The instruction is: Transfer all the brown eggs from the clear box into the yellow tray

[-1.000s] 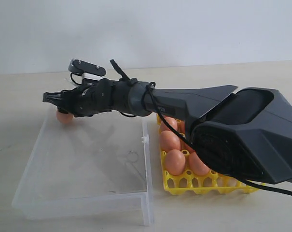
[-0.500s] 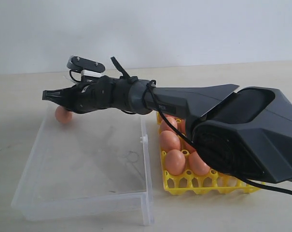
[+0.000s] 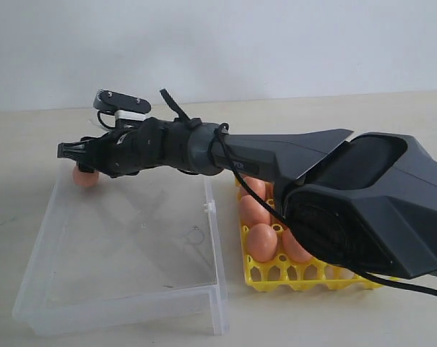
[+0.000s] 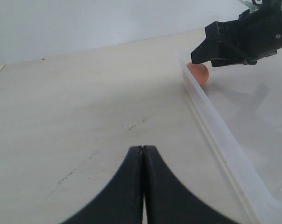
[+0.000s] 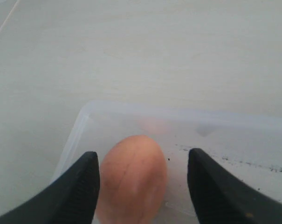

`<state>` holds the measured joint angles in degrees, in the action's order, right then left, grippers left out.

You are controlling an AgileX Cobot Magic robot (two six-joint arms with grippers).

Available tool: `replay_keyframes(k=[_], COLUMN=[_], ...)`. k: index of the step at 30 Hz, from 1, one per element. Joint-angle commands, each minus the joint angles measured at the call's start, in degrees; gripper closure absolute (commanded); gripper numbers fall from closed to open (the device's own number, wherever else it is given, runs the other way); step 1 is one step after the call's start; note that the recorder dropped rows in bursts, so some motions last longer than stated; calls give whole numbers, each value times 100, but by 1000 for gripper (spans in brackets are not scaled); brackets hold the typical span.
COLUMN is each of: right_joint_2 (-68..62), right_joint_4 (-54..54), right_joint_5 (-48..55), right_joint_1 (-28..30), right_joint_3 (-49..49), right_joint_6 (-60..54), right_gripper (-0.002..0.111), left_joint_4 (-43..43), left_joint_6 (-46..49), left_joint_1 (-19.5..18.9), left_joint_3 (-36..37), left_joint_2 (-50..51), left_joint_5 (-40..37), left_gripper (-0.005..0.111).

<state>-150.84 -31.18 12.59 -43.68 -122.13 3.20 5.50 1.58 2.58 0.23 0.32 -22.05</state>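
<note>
Reaching across the clear box (image 3: pixel 124 307), the right gripper (image 3: pixel 70 150) hangs over a lone brown egg (image 3: pixel 84 177) in the far left corner, fingers spread on either side. Other brown eggs (image 3: pixel 261 242) sit in the yellow tray (image 3: pixel 276 277) beside the box. The left gripper (image 4: pixel 143 153), fingers pressed together, hovers above the tabletop (image 4: pixel 85 93)

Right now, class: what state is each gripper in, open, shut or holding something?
Left gripper: shut, holding nothing.
Right gripper: open, one finger on each side of an egg in the box, not clamped on it.
</note>
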Motion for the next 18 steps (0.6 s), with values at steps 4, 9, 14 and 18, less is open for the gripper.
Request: replay_keyframes(k=[4, 9, 14, 18], right_joint_2=[-63, -196, -370, -416], right_joint_4=[21, -39, -174, -174], right_joint_5=[-66, -30, -68, -90], right_joint_1=[-40, -122, -172, -186], right_joint_3=[-9, -9, -9, -9], right_joint_6=[-60, -60, -60, -60], right_gripper=[52, 52, 52, 54], left_joint_4=[-6, -6, -6, -6], left_joint_6=[-26, -26, -26, -26], left_joint_1=[28, 28, 28, 28], left_joint_3=[-23, -23, -23, -23], left_joint_2=[-32, -32, -32, -32], left_joint_5=[35, 35, 35, 35], left_gripper=[107, 107, 107, 107])
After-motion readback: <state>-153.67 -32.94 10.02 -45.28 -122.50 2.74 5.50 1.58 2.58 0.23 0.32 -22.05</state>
